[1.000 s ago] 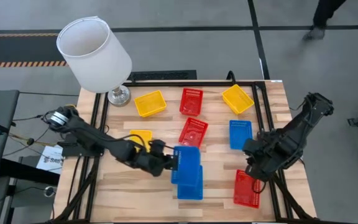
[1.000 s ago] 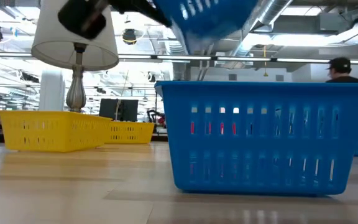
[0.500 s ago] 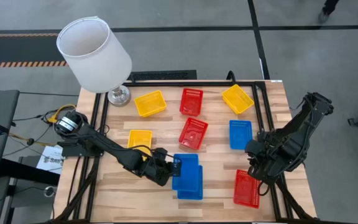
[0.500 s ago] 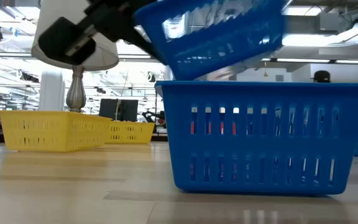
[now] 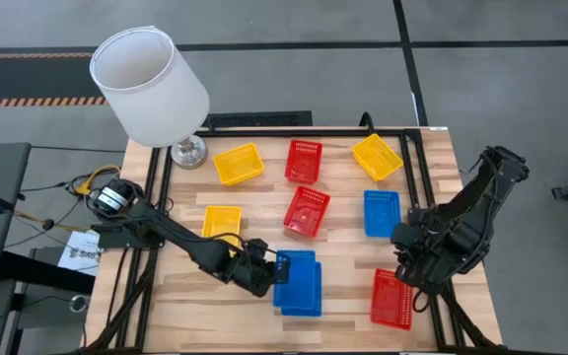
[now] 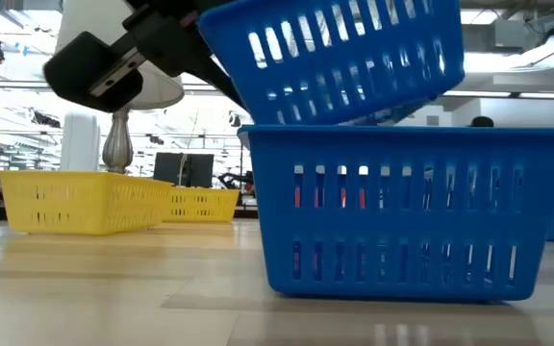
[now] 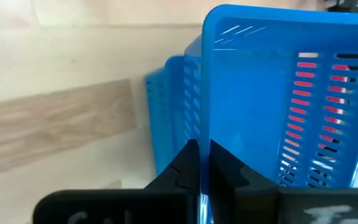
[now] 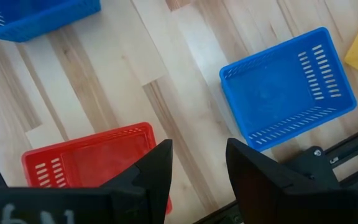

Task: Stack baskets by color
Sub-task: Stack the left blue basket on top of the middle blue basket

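Note:
My left gripper (image 5: 272,268) is shut on a blue basket (image 5: 301,268), which hangs tilted over a second blue basket (image 6: 407,211) standing on its bottom near the table's front edge. The held basket (image 6: 335,58) hangs just above the lower one's rim. My right gripper (image 5: 412,286) stands open above a red basket (image 5: 392,299) at the front right, touching nothing. A third blue basket (image 8: 288,93) rests on the table farther back. My left gripper pinches the held basket's wall that faces the table's left, at its rim (image 7: 201,134), one finger inside the basket and one outside. The fingers come from the table's left, slanting down. The basket is tilted, its low edge (image 6: 383,113) at the lower basket's rim; whether they touch I cannot tell.
Two red baskets (image 5: 303,161) (image 5: 306,210) and three yellow ones (image 5: 238,164) (image 5: 377,156) (image 5: 223,221) stand on the table's middle and far part. A white-shaded lamp (image 5: 149,87) stands at the far left corner. A dark frame (image 5: 264,123) runs round the table.
My left gripper has gone down and a little toward the table's near edge with the blue basket. The basket has sunk until it hangs just above the lower blue basket's rim, and it has tipped further.

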